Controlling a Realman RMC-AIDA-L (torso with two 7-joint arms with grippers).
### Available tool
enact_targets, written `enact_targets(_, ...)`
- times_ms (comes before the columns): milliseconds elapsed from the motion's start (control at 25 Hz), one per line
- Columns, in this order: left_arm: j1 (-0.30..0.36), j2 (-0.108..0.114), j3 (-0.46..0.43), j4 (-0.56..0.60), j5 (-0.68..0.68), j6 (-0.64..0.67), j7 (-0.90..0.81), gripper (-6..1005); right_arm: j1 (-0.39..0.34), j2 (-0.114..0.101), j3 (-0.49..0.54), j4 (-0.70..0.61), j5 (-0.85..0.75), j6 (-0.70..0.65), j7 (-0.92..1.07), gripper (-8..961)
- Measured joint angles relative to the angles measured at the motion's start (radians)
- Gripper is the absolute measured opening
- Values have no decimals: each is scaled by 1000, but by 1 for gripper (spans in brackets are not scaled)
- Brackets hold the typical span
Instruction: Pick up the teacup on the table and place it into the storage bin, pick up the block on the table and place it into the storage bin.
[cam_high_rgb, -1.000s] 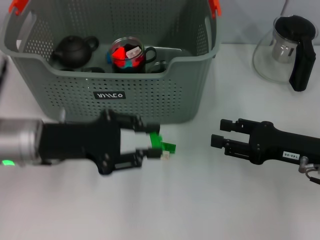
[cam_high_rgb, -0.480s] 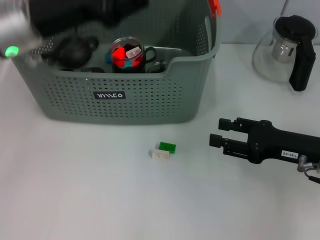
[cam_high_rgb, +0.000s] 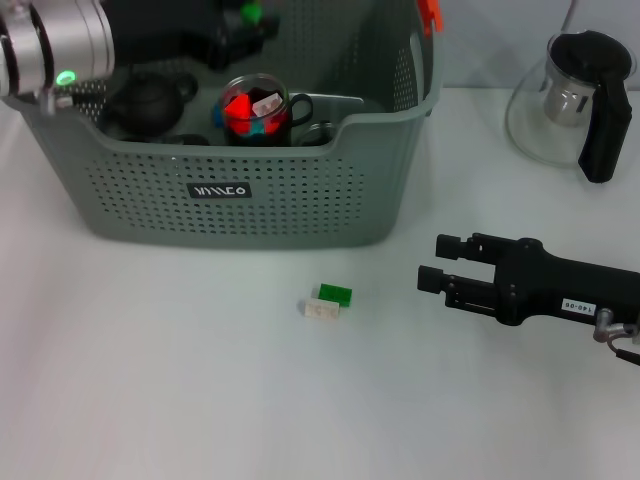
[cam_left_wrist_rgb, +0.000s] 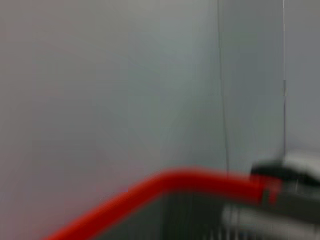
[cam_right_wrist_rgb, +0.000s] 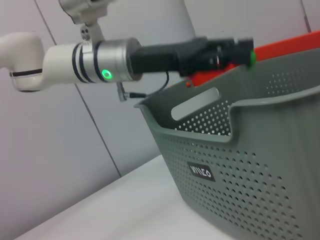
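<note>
Left tool above the storage bin, gripping a green block; right tool idle over the bench.

White bench (cam_high_rgb: 150, 380) carries the grey perforated storage bin (cam_high_rgb: 240, 190) at its rear left. A glass jug with black handle (cam_high_rgb: 575, 100) stands well apart at rear right. Left tool (cam_high_rgb: 240, 25) is over the bin's interior, pinching a small green block (cam_high_rgb: 250, 12); the right wrist view shows the green piece at its tip. Right tool (cam_high_rgb: 445, 265) lies low over the bench, fingers spread, holding nothing. Inside the bin: black teapot (cam_high_rgb: 150, 100) and glass teacup (cam_high_rgb: 255, 108) holding red and blue pieces. On the bench before the bin, a green block (cam_high_rgb: 335, 294) touches a white block (cam_high_rgb: 321, 310).
</note>
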Motion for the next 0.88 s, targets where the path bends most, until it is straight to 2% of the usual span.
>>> enact_targets(240, -3, -18, 49, 37, 162, -102, -109, 413, -3, 0, 1, 0, 2, 4, 0, 674)
enact_targets(480, -13, -56, 54, 41, 166, -203, -132, 412, -1, 1, 2, 0, 3, 7, 0, 674)
enact_targets(600, -16, -70, 65, 42, 170, -232, -136, 458, -1, 1, 2, 0, 3, 8, -1, 674)
enact_targets(800, 11, -88, 62, 103, 145, -187, -135, 535, -1, -1, 4, 0, 3, 8, 0, 674)
enact_targets(880, 57, -102, 50, 161, 63, -127, -120, 573, -2, 0, 7, 0, 3, 9, -2, 674)
